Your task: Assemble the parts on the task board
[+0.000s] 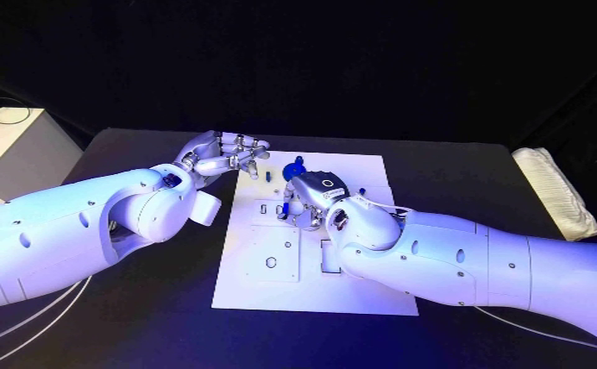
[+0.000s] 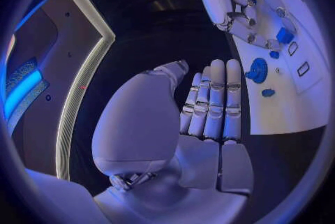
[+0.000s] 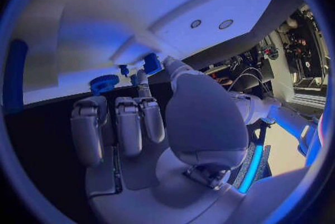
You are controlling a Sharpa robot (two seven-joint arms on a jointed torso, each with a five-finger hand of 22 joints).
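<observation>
Left hand (image 1: pixel 228 159) hovered at the far-left corner of the flat white task board (image 1: pixel 361 296), fingers (image 2: pixel 213 101) straight and holding nothing, probably parked out of the way. Right hand (image 1: pixel 314 198) sat low over mid-board, touching a small blue block (image 3: pixel 151 63); couldn't tell whether actually gripped. Round blue gear (image 1: pixel 293 166) lay just beyond, likely awaiting seating.
</observation>
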